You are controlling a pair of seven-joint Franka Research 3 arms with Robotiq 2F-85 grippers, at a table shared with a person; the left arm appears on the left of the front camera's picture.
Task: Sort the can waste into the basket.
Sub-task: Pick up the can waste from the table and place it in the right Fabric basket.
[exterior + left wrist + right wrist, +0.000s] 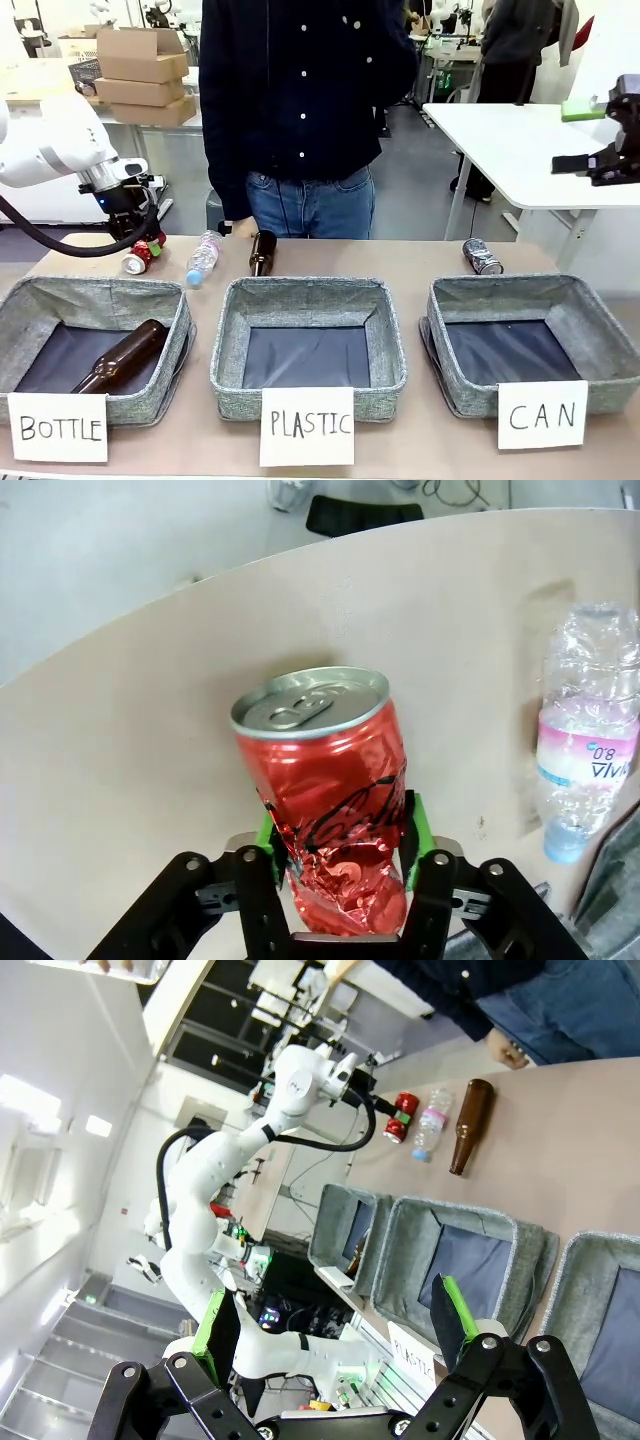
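Red can [325, 800]: pinched between the green pads [266, 832] of the left fingers [340, 865]; dented wall crumpled inward at the contact line. Long axis runs straight away from the fingers, lid end farthest out.
Left fingers state: clenched on the red can, one pad on each side of its lower body.
Right fingers [335, 1325]: spread wide, nothing between them, raised well clear of the desk [400, 262].
Desk contact: the front view places the red can [141, 256] at the far-left edge of the desk; whether it rests on the surface or is just lifted cannot be told.
Key relation: CAN basket [600, 345] lies far across from the left fingers, beyond the BOTTLE basket [100, 300] and PLASTIC basket [310, 295]. Judgement: the carry must cross the whole desk.
Grey can [482, 256]: lying on its side just behind the CAN basket, well apart from the left fingers, on the right arm's side. Judgement: the right arm is nearer to it.
Neighbouring items: clear plastic bottle [590, 770] lies just beside the held can; brown bottle [262, 251] lies beyond it.
View difference: the left wrist view shows the pad contact and the dents; the front view alone shows all the basket labels and the grey can.
Far side: a person [300, 110] stands behind the desk.
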